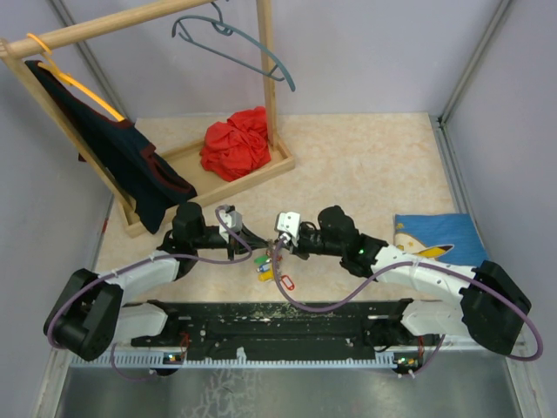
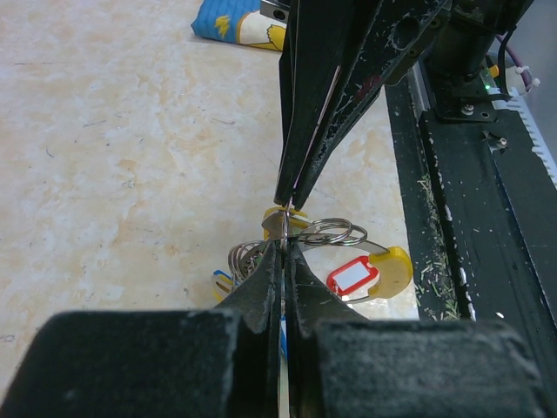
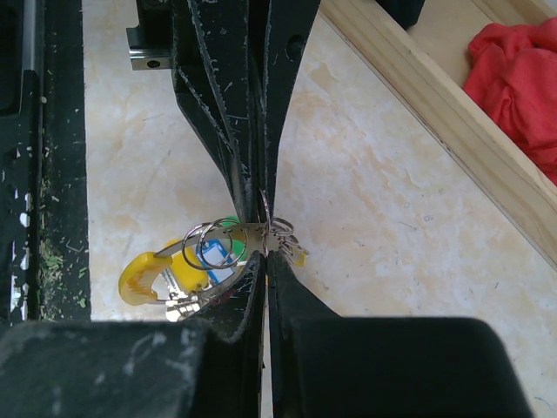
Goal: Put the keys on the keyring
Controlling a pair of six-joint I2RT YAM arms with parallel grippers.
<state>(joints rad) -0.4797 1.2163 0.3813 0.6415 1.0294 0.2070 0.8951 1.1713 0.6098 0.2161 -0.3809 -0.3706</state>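
I see left pincer (image 2: 283,251) clenched on keys (image 3: 228,237) | right pincer (image 3: 264,261) clenched on same bunch, tips meeting | keyring (image 3: 139,279) held above desk (image 3: 374,218), touching keys, near its front edge.

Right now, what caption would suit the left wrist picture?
Left gripper and right gripper, jaws shut, meet tip to tip on the key bunch.

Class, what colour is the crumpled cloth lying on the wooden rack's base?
The cloth is red; the top external view shows it best.
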